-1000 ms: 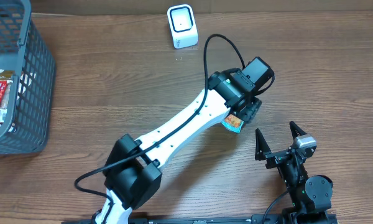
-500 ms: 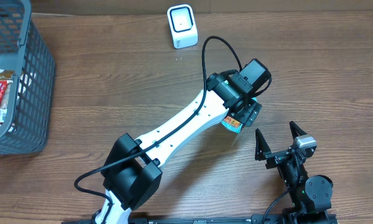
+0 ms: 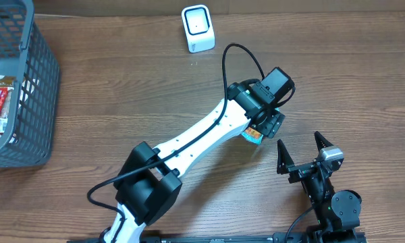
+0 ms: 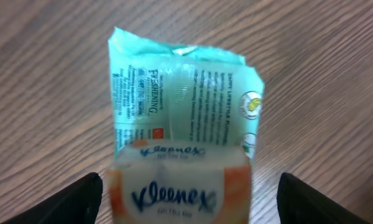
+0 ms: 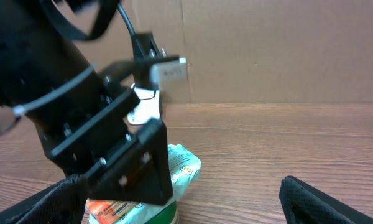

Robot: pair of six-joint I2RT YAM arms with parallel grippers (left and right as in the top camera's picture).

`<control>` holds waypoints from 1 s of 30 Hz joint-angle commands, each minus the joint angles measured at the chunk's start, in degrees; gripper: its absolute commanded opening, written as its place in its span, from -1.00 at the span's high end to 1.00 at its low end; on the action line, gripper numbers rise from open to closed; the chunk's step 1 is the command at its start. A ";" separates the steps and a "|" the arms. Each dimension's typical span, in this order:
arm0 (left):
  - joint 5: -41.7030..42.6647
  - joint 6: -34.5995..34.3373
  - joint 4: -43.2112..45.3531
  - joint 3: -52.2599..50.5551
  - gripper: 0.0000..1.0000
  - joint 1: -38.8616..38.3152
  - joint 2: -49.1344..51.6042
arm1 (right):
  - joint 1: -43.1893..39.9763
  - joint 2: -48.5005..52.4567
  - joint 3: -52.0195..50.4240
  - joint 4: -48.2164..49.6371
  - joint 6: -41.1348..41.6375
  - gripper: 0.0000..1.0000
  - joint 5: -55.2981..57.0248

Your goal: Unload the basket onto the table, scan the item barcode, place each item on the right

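Observation:
The item is a teal and orange Kleenex wipes pack (image 3: pixel 254 136) lying on a green round object on the wooden table right of centre. In the left wrist view the pack (image 4: pixel 183 124) fills the middle, printed side up. My left gripper (image 4: pixel 189 202) is open and straddles its near end, with a clear gap to the pack on each side. From the right wrist view the pack (image 5: pixel 181 167) pokes out under the left arm's black jaw. My right gripper (image 3: pixel 300 142) stands open near the front edge, just right of the pack, holding nothing. No barcode can be made out.
A white scanner (image 3: pixel 198 28) stands at the back centre of the table. A grey mesh basket (image 3: pixel 40 88) with packaged goods sits at the far left. The left arm (image 3: pixel 209 131) stretches diagonally across the table's middle. A cardboard wall (image 5: pixel 280 50) closes the back.
The left gripper's jaws have spread wider around the pack and the wrist has shifted slightly. The pack has barely moved, and the right arm has stayed still.

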 commanded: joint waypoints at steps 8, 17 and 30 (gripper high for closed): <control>0.66 -0.46 0.11 -0.70 -0.18 -0.50 2.64 | 0.00 -0.57 -0.61 0.24 0.26 -1.00 -0.09; 0.61 -0.33 -0.46 1.09 -0.03 -0.35 0.50 | 0.00 -0.57 -0.61 0.24 0.26 -1.00 -0.09; 0.39 -0.28 -1.57 1.09 -0.03 2.03 -3.32 | 0.00 -0.57 -0.61 0.24 0.26 -1.00 -0.09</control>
